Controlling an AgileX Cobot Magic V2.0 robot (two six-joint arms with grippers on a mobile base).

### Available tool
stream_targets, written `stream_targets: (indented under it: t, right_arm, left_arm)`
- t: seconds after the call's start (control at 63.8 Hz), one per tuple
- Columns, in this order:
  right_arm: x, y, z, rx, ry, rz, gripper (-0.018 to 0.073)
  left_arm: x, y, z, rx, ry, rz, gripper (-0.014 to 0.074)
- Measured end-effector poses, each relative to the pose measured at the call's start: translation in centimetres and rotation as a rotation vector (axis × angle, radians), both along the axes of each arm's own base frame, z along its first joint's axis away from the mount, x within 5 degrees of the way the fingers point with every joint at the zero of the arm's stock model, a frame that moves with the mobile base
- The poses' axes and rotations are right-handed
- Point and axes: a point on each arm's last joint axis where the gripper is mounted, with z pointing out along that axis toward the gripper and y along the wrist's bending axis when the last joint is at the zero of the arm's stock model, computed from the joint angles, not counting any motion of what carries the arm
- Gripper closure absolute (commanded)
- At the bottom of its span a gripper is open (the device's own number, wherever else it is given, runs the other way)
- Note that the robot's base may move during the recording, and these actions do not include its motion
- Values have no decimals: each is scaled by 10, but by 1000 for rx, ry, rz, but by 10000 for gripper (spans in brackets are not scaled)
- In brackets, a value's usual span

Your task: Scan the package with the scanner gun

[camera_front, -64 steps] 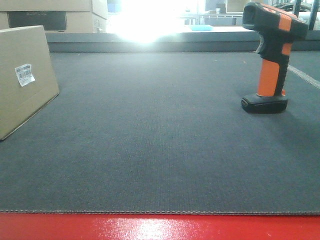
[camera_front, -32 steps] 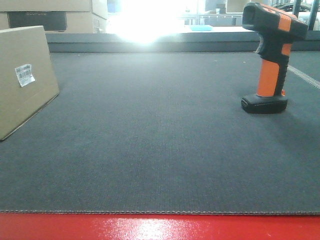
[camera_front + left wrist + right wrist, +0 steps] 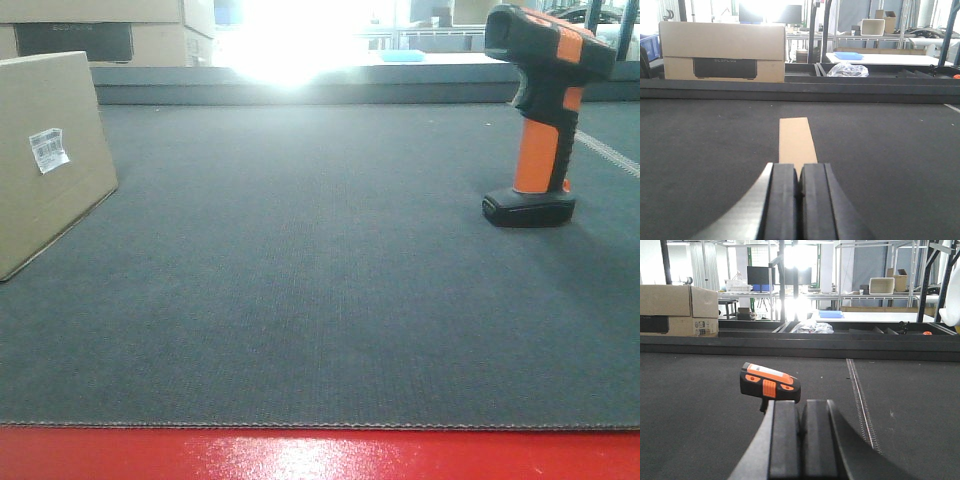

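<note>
The package (image 3: pixel 45 160), a tan cardboard box with a small white barcode label (image 3: pixel 49 149), stands tilted at the left of the dark mat. The scanner gun (image 3: pixel 545 110) stands upright on its black base at the right, with an orange handle and black head. No gripper shows in the front view. In the left wrist view my left gripper (image 3: pixel 800 172) is shut and empty, and a narrow tan face of the package (image 3: pixel 795 140) lies just ahead of it. My right gripper (image 3: pixel 801 407) is shut and empty, low in front of the scanner gun.
Cardboard boxes with a dark panel (image 3: pixel 725 52) sit behind the mat's raised back rim (image 3: pixel 320 85). A red edge (image 3: pixel 320 455) runs along the mat's front. A white stitched seam (image 3: pixel 860 400) crosses the mat to the right of the scanner. Shelving and tables stand behind.
</note>
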Motion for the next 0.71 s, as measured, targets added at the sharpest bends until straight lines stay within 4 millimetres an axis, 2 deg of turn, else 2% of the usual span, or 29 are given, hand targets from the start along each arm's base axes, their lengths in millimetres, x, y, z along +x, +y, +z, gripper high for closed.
stream_targets:
  t: [0.282, 0.376, 0.518, 0.706]
  right_arm:
    - [0, 0, 0, 0, 2, 0, 713]
    - [0, 0, 0, 0, 2, 0, 713]
    - [0, 0, 0, 0, 2, 0, 713]
    - [0, 0, 0, 0, 4, 1, 713]
  left_arm:
    - [0, 0, 0, 0, -1, 0, 707]
    - [1, 0, -6, 14, 6, 5, 707]
    - [-3, 4, -23, 31, -28, 57, 707]
    - [-13, 7, -69, 35, -95, 98, 707]
